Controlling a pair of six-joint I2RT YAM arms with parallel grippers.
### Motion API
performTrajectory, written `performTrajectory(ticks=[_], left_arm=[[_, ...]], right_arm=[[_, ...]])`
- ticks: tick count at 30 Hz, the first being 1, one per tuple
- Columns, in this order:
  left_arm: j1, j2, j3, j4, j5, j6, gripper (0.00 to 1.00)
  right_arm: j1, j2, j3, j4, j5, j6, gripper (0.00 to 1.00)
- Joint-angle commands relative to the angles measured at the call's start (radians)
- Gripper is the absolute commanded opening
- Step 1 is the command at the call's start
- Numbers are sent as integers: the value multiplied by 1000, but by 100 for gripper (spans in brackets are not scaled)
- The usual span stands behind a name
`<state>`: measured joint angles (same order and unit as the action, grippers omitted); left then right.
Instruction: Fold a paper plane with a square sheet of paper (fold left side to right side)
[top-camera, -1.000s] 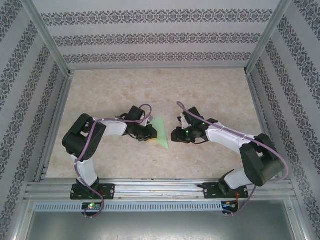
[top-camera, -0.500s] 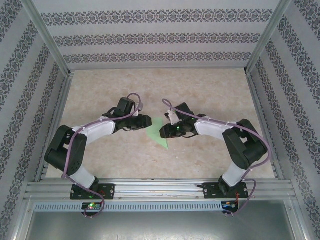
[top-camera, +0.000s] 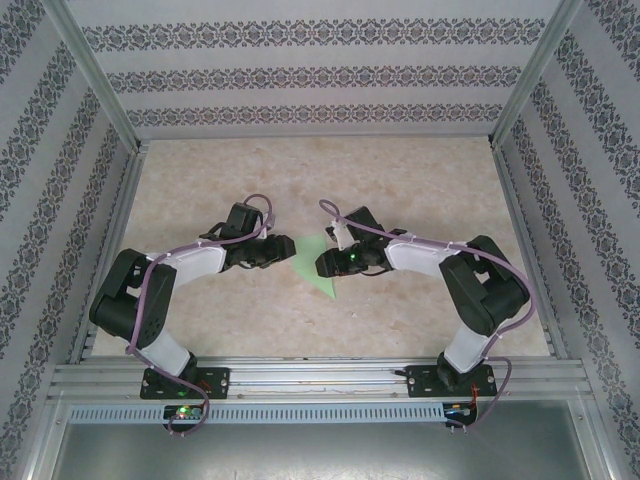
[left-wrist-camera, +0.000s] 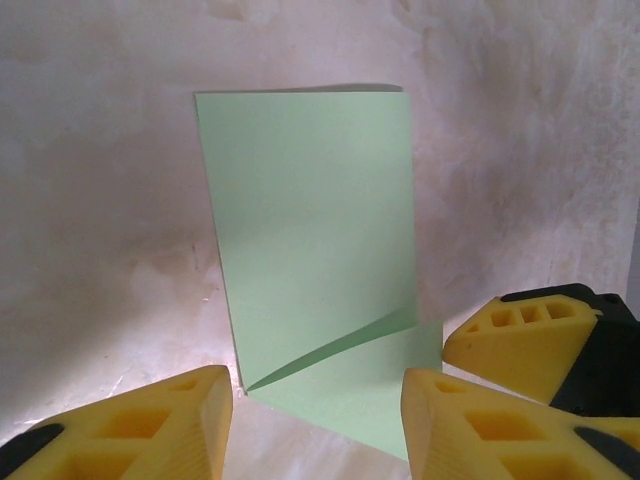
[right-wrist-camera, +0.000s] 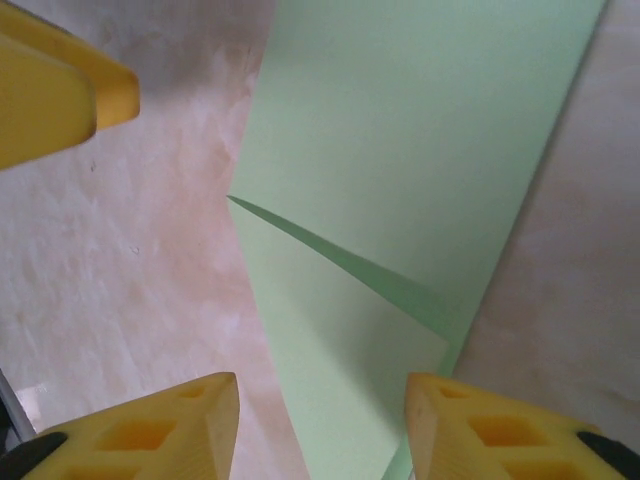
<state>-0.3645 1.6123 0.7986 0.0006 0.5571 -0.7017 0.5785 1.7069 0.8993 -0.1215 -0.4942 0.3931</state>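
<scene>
Paper lies between the half-open left end effector and half-open right end effector, equally near both

A beige marbled tabletop sits between damask-striped walls.

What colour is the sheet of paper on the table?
The square sheet of paper is plain light green, clearest in the left wrist view.
</scene>
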Motion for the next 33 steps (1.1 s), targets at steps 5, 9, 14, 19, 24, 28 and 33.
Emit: performTrajectory(ticks=[5, 9, 14, 19, 24, 28, 33], left_arm=[[12, 42, -6, 55, 31, -16, 50], [13, 61, -7, 67, 42, -23, 50], [17, 81, -4, 74, 59, -20, 51], [26, 93, -6, 81, 73, -13, 52], [37, 107, -5, 109, 97, -16, 53], [38, 129, 13, 119, 119, -19, 53], [38, 163, 35, 137, 143, -26, 53]], right_arm=[[-7, -10, -5, 2, 30, -12, 53], [8, 22, 18, 3, 5, -12, 49], [9, 31, 26, 9, 2, -6, 34], [6, -5, 14, 13, 14, -3, 7], [-6, -53, -14, 25, 17, -1, 0], [-11, -87, -41, 63, 3, 14, 0], [-16, -114, -66, 95, 0, 25, 0]])
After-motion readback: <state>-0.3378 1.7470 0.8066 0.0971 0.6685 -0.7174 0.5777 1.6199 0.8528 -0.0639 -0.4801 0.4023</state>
